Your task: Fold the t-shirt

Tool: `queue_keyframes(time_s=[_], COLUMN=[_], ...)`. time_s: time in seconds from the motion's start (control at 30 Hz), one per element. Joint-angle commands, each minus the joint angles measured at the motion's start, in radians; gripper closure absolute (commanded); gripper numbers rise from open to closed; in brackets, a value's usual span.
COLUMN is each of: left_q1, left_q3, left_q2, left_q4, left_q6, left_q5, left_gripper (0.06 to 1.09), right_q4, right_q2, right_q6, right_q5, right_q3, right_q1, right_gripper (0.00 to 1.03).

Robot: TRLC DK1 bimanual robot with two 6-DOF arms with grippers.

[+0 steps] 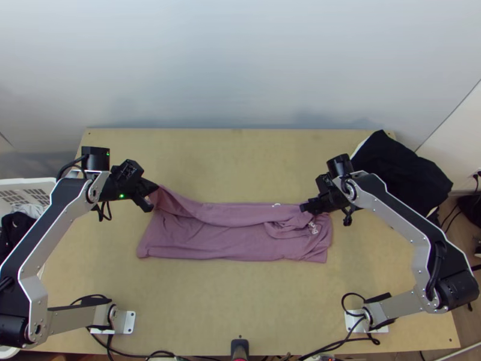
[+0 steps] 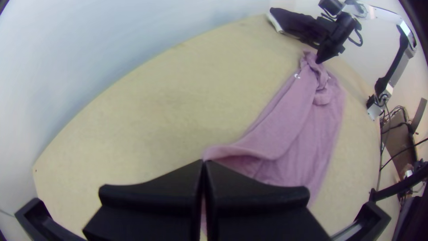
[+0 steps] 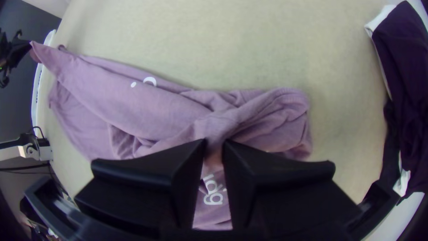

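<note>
My left gripper (image 1: pixel 150 195) is shut on the upper left corner of the mauve t-shirt (image 1: pixel 204 243) and holds it raised. In the left wrist view, the fingers of my left gripper (image 2: pixel 204 163) meet at the raised edge of the t-shirt (image 2: pixel 285 143). At the cloth's upper right stands my right gripper (image 1: pixel 305 208). In the right wrist view, a thick bunch of the t-shirt (image 3: pixel 156 111) is pinched between the tips of my right gripper (image 3: pixel 215 143). The shirt lies as a long folded strip, its far edge turned over, its right end rumpled.
A black cloth pile (image 1: pixel 397 171) lies at the table's far right corner. A white basket (image 1: pixel 27 183) with clothes stands off the left edge. Bare tabletop (image 1: pixel 234 307) stretches between the shirt and the near edge, where cables run.
</note>
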Motion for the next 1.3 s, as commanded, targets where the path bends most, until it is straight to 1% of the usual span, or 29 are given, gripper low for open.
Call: queue_keyframes(time_s=[0.0,0.17,0.27,0.4,0.5,0.63,0.73,0.83,0.97,1.13,1.27], left_q1=[0.002,0.001,0.001,0.008,0.059,0.159,0.200,0.222,0.235,0.237,0.240], left_q3=[-0.004,-0.002,0.010,0.053,0.096,0.161,0.223,0.296,0.342,0.437,0.477], left_q2=[0.001,-0.005,-0.054,-0.174,-0.267,-0.358,-0.406,-0.430,-0.459,-0.493,-0.551], left_q4=[0.001,0.001,-0.005,-0.049,-0.080,-0.125,-0.155,-0.184,-0.186,-0.188,-0.207], left_q6=[0.005,-0.006,-0.046,-0.086,-0.126,-0.163,-0.163,-0.186,-0.221,-0.290,-0.299], left_q5=[0.001,0.002,0.002,0.001,0.001,0.002,0.002,0.002,0.002,0.010,0.010], left_gripper=[1.05,1.05,1.05,1.05,1.05,1.05,1.05,1.05,1.05,1.05,1.05], right_q4=[0.017,0.007,0.003,-0.060,-0.114,-0.138,-0.140,-0.138,-0.140,-0.186,-0.240], right_q2=[0.000,-0.035,-0.115,-0.267,-0.362,-0.454,-0.503,-0.535,-0.569,-0.629,-0.690], right_q6=[-0.020,-0.021,-0.012,-0.014,-0.015,-0.021,-0.018,-0.009,0.005,0.031,0.038], right_q5=[0.002,0.001,-0.001,-0.026,-0.042,-0.055,-0.055,-0.055,-0.055,-0.055,-0.055], right_q3=[-0.004,0.001,0.022,0.093,0.175,0.254,0.301,0.347,0.396,0.501,0.570], right_q1=[0.016,0.019,0.019,0.025,0.021,0.013,0.011,-0.004,-0.021,-0.038,-0.064], right_gripper=[1.00,1.00,1.00,1.00,1.00,1.00,1.00,1.00,1.00,1.00,1.00])
